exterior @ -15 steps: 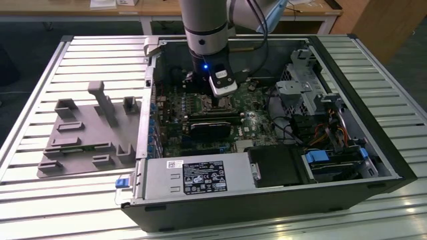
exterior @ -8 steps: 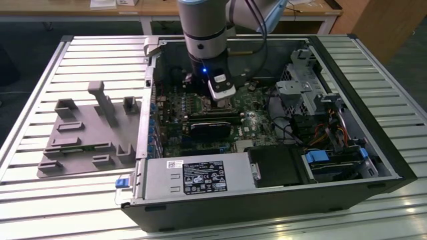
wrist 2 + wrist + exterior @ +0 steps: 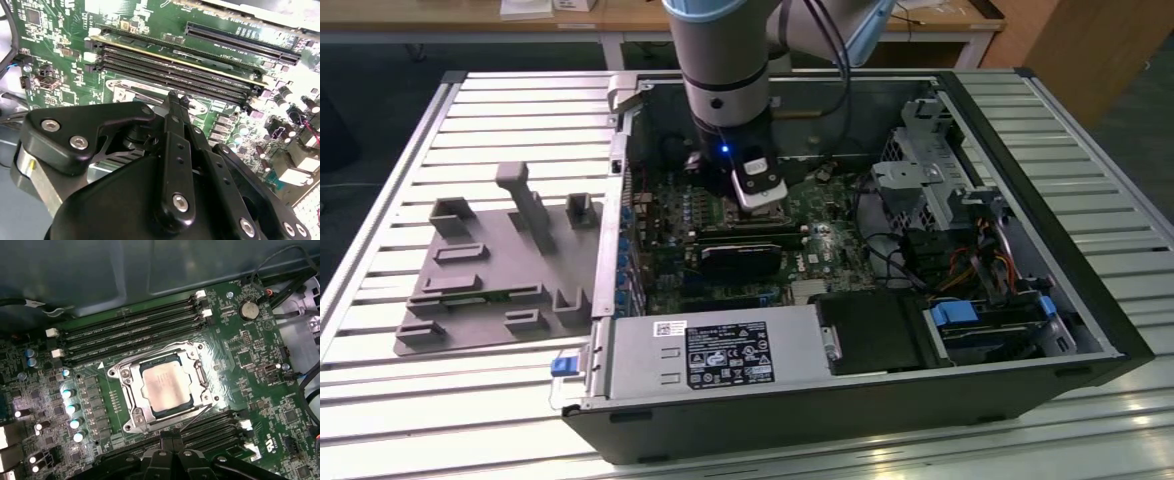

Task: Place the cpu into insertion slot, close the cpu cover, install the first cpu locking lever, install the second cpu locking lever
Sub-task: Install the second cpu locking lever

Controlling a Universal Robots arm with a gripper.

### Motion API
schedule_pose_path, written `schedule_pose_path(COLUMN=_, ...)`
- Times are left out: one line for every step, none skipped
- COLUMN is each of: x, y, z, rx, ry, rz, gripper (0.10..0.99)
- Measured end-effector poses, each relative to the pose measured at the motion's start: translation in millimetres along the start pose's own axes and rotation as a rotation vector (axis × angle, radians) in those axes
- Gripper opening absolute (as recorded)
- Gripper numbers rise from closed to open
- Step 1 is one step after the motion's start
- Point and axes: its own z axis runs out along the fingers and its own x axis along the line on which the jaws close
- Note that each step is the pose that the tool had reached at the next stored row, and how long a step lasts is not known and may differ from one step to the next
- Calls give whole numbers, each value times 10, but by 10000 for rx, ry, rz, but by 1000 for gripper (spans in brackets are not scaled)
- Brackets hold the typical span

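The cpu [image 3: 165, 388], a dull silver square, lies flat in the insertion slot [image 3: 116, 374] on the green board. The cpu cover [image 3: 129, 390], a silver frame plate with a window, lies down around it. A thin wire lever [image 3: 194, 420] slants away from one socket corner towards the memory slots. My gripper [image 3: 172, 444] hangs just off the socket's edge, fingers together and holding nothing. In the second wrist view the gripper [image 3: 175, 97] has its tips over the socket's metal rim [image 3: 131, 90]. The exterior view shows the gripper [image 3: 761, 198] low inside the open computer case.
Long black memory slots [image 3: 130, 332] flank the socket on two sides. A black card [image 3: 740, 258], the power supply [image 3: 707, 355], the drive cage [image 3: 934, 180] and loose cables [image 3: 907, 265] crowd the case. A grey fixture plate [image 3: 487, 290] lies at the exterior view's left.
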Motion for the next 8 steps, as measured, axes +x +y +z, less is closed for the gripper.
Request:
schedule_pose_path(x=6, y=-10, z=3, rx=-41, ry=8, rz=5, gripper=102)
schedule_pose_path(x=16, y=-21, z=7, rx=-98, ry=17, rz=12, gripper=102)
schedule_pose_path(x=24, y=-30, z=11, rx=-147, ry=22, rz=18, gripper=102)
schedule_pose_path(x=31, y=-39, z=15, rx=-202, ry=30, rz=23, gripper=102)
schedule_pose_path(x=36, y=-49, z=19, rx=-264, ry=43, rz=30, gripper=102)
schedule_pose_path(x=41, y=-59, z=23, rx=-326, ry=58, rz=37, gripper=102)
schedule_pose_path(x=46, y=-70, z=28, rx=-387, ry=72, rz=43, gripper=102)
schedule_pose_path(x=52, y=-80, z=32, rx=-447, ry=85, rz=48, gripper=102)
